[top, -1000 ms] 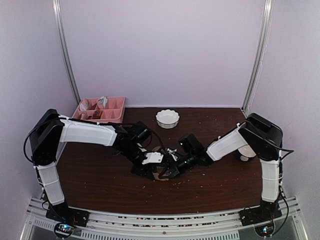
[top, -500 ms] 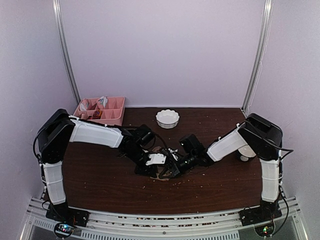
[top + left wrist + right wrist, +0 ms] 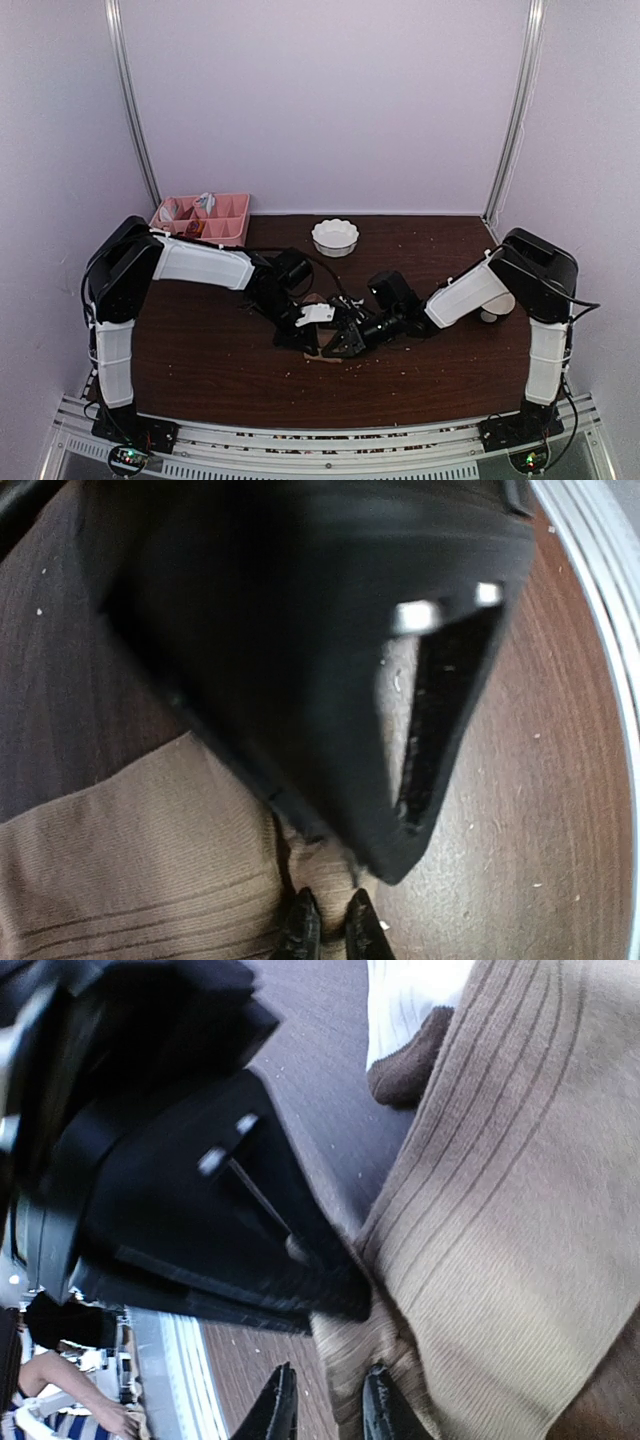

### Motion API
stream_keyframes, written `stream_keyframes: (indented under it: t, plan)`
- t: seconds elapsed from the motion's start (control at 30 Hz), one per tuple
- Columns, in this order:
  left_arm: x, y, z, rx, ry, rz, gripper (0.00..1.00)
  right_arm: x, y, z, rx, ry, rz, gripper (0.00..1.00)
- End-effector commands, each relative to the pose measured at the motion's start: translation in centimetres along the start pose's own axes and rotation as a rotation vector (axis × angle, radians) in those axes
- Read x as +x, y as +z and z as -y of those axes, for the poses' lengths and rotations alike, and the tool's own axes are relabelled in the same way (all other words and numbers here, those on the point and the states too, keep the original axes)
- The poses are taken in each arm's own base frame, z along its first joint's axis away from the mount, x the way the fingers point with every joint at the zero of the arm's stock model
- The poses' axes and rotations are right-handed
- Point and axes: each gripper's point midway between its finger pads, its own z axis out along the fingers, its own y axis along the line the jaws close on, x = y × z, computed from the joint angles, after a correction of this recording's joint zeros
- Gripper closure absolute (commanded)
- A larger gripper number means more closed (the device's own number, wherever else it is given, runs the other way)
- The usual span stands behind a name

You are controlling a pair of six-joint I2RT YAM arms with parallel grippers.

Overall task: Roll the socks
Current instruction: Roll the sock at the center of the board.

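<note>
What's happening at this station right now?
The left gripper is pinched shut on a fold of the tan sock in the middle of the table. The right gripper sits at the same sock's edge, jaws slightly apart; whether it grips is unclear. The cream sock lies next to the tan one. Nothing looks rolled yet.

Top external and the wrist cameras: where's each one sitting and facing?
Top external: above and behind the arms, facing down over the table; both arms show.
Left wrist: on the left arm, facing down at the tan sock; left claw at bottom.
Right wrist: on the right arm, facing down at that sock; right claw at bottom.
Shared: both wrist views show the tan sock.
</note>
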Motion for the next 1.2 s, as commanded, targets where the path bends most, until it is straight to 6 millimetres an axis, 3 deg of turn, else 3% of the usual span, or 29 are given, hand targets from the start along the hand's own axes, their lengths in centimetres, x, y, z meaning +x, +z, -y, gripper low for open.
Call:
stream_keyframes:
  t: [0.0,0.37,0.43,0.47,0.53,0.73,0.87,0.93,1.0,1.17]
  plan:
    - [3.3,0.8,-0.3,0.1,-0.184,-0.057,1.0,3.9,-1.5,4.8,0.221,0.095,-0.046,0.74]
    - [3.4,0.6,1.0,0.268,-0.322,-0.041,1.0,3.6,-6.4,5.0,0.422,-0.074,0.073,0.69]
    - [3.3,0.6,1.2,0.289,-0.341,-0.042,1.0,2.8,-7.6,4.9,0.47,-0.105,0.125,0.62]
    - [3.4,0.6,1.4,0.301,-0.35,-0.045,1.0,2.1,-8.5,4.9,0.508,-0.127,0.165,0.51]
    - [3.5,0.7,1.6,0.322,-0.37,-0.059,1.0,1.0,-10.1,4.8,0.581,-0.164,0.234,0.03]
    - [4.0,0.7,2.8,0.412,-0.417,-0.088,1.0,-3.3,-18.2,2.4,0.795,-0.248,0.583,0.0]
    - [4.3,0.8,3.4,0.443,-0.421,-0.098,1.0,-3.6,-23.4,2.7,0.82,-0.062,0.877,0.0]
    - [4.2,0.7,3.9,0.474,-0.424,-0.095,1.0,-4.6,-22.2,0.5,0.686,-0.201,0.868,0.0]
    - [4.3,0.7,4.3,0.504,-0.431,-0.094,1.0,-4.5,-20.7,-1.0,0.687,-0.362,0.814,0.0]
    - [4.8,1.1,4.5,0.535,-0.441,-0.119,1.0,-1.1,-15.1,-3.2,0.711,-0.805,0.579,0.01]
